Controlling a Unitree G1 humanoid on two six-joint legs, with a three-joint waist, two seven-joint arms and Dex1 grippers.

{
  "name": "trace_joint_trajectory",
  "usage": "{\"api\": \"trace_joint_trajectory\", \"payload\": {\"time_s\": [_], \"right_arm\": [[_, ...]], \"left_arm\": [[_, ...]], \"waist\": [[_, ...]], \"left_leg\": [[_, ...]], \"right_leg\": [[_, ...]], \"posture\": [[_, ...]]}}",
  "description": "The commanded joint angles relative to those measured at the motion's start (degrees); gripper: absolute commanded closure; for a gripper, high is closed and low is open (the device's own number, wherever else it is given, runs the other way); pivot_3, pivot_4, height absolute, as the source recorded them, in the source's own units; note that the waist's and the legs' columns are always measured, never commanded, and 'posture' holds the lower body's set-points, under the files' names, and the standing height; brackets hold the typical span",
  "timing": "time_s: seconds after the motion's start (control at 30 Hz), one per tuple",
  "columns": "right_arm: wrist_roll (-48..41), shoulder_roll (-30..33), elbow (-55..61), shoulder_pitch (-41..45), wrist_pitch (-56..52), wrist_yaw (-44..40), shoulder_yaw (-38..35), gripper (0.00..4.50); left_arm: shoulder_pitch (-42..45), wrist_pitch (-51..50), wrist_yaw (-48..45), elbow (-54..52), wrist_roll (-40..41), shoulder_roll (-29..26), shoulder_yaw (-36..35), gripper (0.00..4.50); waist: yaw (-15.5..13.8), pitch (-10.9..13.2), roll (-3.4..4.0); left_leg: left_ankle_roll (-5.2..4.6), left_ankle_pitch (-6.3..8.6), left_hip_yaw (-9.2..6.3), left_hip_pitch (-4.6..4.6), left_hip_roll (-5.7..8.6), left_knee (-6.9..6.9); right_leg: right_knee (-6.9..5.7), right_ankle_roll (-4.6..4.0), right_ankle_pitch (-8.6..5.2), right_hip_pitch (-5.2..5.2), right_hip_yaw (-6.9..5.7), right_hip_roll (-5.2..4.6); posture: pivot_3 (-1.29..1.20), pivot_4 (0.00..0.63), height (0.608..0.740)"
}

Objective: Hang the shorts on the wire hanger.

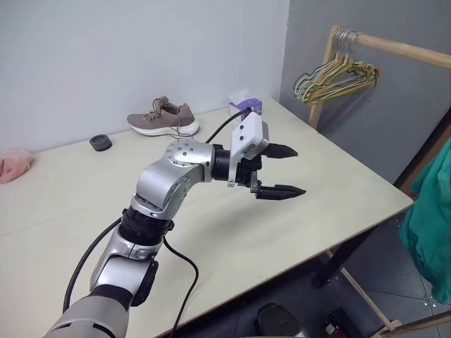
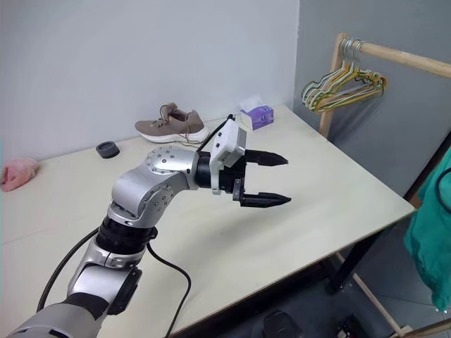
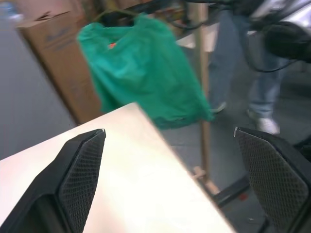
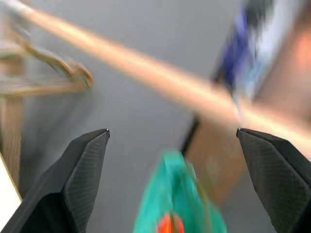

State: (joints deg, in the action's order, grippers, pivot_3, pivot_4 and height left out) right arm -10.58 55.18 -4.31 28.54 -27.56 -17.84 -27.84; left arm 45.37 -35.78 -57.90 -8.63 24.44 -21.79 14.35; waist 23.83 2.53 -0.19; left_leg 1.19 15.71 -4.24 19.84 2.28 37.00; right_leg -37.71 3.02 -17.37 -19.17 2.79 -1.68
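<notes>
The shorts (image 1: 431, 222) hang past the table's right edge in the left eye view, a teal drape running top to bottom, well apart from the left gripper (image 1: 280, 171), which sits over the table (image 1: 338, 176) with its two black fingers spread wide and nothing between them, pointing toward that same right side. A bunch of gold and pale-green hangers (image 1: 338, 76) hangs on the wooden rail (image 1: 402, 48) above the table's far corner.

The right eye view gives the same layout, with the shorts cut by the picture's right edge.

In the left wrist view the shorts hang straight ahead between the open fingers, beyond the table edge, their top draped over a thin dark line that I take to be the wire hanger (image 3: 116, 10) (too blurred to be sure). A person's legs (image 3: 243, 73) stand behind.

In the right wrist view the right gripper (image 4: 172, 141) is also wide open and empty, with the shorts just ahead of it and lower, the orange-red loop (image 4: 166, 224) showing, and the rail crossing above.

Judged from this, the right arm is much the nearer, and the shorts look already hung, long axis vertical.
</notes>
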Motion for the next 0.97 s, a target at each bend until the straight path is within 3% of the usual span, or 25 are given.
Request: {"api": "trace_joint_trajectory", "payload": {"time_s": [0.03,0.13,0.23,0.47,0.6,0.73,0.97], "right_arm": [[0.2,-4.3,7.0,-0.1,8.1,-1.7,4.9,0.03],[-4.9,-11.4,12.9,-0.8,8.6,-6.4,9.9,0.03],[-3.6,-16.8,16.6,-3.0,11.3,-7.9,16.0,0.03],[-2.8,-31.5,14.7,-8.9,12.9,-6.1,25.4,0.03],[1.5,-37.9,6.5,-9.4,17.4,-3.1,29.3,0.03],[3.8,-43.1,-2.7,-5.8,21.7,0.8,29.5,0.03],[3.9,-44.3,-5.4,-4.0,22.6,-1.9,30.0,0.03]], "left_arm": [[-2.0,3.2,10.2,1.4,-6.6,-0.8,-3.5,0.00],[-5.0,3.6,23.2,4.0,-12.8,-0.5,-8.0,0.00],[-9.8,2.0,32.6,3.7,-17.5,-1.2,-11.3,0.00],[-27.4,1.2,52.1,-3.4,-28.3,0.4,-18.5,0.00],[-33.6,3.7,55.7,-3.8,-26.0,4.8,-23.8,0.00],[-35.0,3.8,56.1,-2.8,-22.5,7.7,-28.1,0.00],[-33.0,5.5,53.8,-1.5,-20.2,6.3,-29.3,0.00]], "waist": [[-0.1,0.0,-0.02],[-0.5,0.0,-0.04],[-1.6,0.0,-0.04],[-8.9,-0.1,-0.44],[-14.3,-0.2,-0.49],[-18.7,-0.2,-0.58],[-21.2,-0.2,-0.62]], "left_leg": [[0.00,0.00,-0.03,0.00,0.00,0.01],[-0.01,0.00,-0.15,0.00,0.00,0.05],[-0.01,0.00,-0.30,-0.01,-0.03,0.04],[0.03,0.02,-0.60,0.38,0.00,0.03],[0.05,0.01,-0.60,1.03,0.15,0.18],[0.06,0.02,-0.58,1.02,0.19,0.19],[0.11,-0.02,-0.58,0.95,0.17,0.19]], "right_leg": [[-0.01,0.00,0.00,0.00,0.03,0.00],[-0.05,0.02,0.01,0.00,0.11,-0.02],[-0.19,0.01,0.02,-0.08,0.03,-0.05],[-0.37,-0.28,0.18,-0.62,-0.24,-0.37],[-0.45,-0.37,0.25,-1.24,-0.26,-0.54],[-0.42,-0.51,0.34,-1.35,-0.31,-0.56],[-0.69,-0.64,0.43,-1.33,-0.34,-0.45]], "posture": [[-0.36,0.000,0.740],[-0.33,0.000,0.740],[-0.29,0.000,0.740],[-0.16,0.000,0.740],[-0.10,0.000,0.740],[-0.06,0.000,0.740],[0.00,0.000,0.740]]}}
